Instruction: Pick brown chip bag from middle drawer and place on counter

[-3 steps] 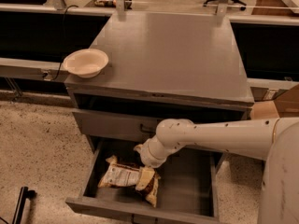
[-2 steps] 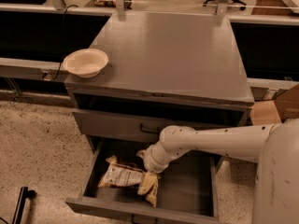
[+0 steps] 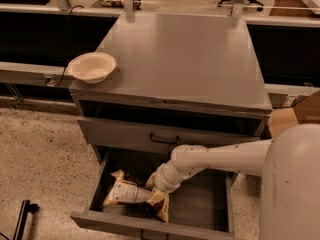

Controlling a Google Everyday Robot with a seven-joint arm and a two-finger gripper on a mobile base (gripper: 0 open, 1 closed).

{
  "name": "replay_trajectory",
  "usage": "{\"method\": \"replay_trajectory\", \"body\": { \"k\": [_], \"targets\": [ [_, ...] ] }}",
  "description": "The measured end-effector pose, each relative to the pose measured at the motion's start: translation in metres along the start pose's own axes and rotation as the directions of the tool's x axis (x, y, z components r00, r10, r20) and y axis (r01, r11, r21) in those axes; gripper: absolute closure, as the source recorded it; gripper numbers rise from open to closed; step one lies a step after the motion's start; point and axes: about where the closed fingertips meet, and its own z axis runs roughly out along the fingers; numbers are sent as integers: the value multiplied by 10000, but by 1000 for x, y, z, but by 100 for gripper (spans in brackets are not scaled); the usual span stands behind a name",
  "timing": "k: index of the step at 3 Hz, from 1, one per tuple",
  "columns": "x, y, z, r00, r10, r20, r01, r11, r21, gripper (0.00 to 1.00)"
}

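Note:
The brown chip bag [image 3: 128, 193] lies flat in the left half of the open middle drawer [image 3: 150, 225], its cream panel facing up and one tan end towards the drawer front. My white arm reaches in from the right, over the drawer. My gripper [image 3: 153, 183] is at the bag's right end, low in the drawer and mostly hidden behind the wrist. The grey counter [image 3: 185, 54] is the cabinet top above.
A cream bowl [image 3: 92, 66] stands on the counter's front left corner. A shut drawer front with a black bar handle [image 3: 165, 140] is just above my arm. A cardboard box [image 3: 295, 118] is at the right. A black object [image 3: 22, 220] lies on the floor at left.
My wrist and gripper have sunk lower into the drawer and closer to the bag's right end. The bag has moved slightly.

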Motion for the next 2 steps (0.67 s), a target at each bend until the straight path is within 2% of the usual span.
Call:
{"method": "replay_trajectory", "body": {
  "k": [1, 2],
  "targets": [
    [2, 2, 6, 10000, -12, -50, 13, 9999, 125, 77],
    [-24, -1, -18, 9966, -216, 794, 177, 9987, 488, 99]
  ]
}}
